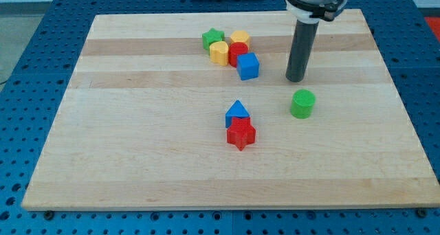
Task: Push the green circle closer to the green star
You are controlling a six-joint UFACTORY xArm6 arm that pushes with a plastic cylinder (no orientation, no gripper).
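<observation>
my tip (pixel 297 78) (bare rod, nothing held) sits just above the green circle (pixel 302 104), probably not touching, green star (pixel 213 38) off up-left.

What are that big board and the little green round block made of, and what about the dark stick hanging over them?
The board looks like pale wood: grain and glued strips show, with a matte finish. The green circle is a solid, evenly coloured block, painted wood or plastic; I cannot tell which. My tip, just above it toward the view's top and not touching, ends a smooth dark rod, likely metal or hard plastic.
</observation>
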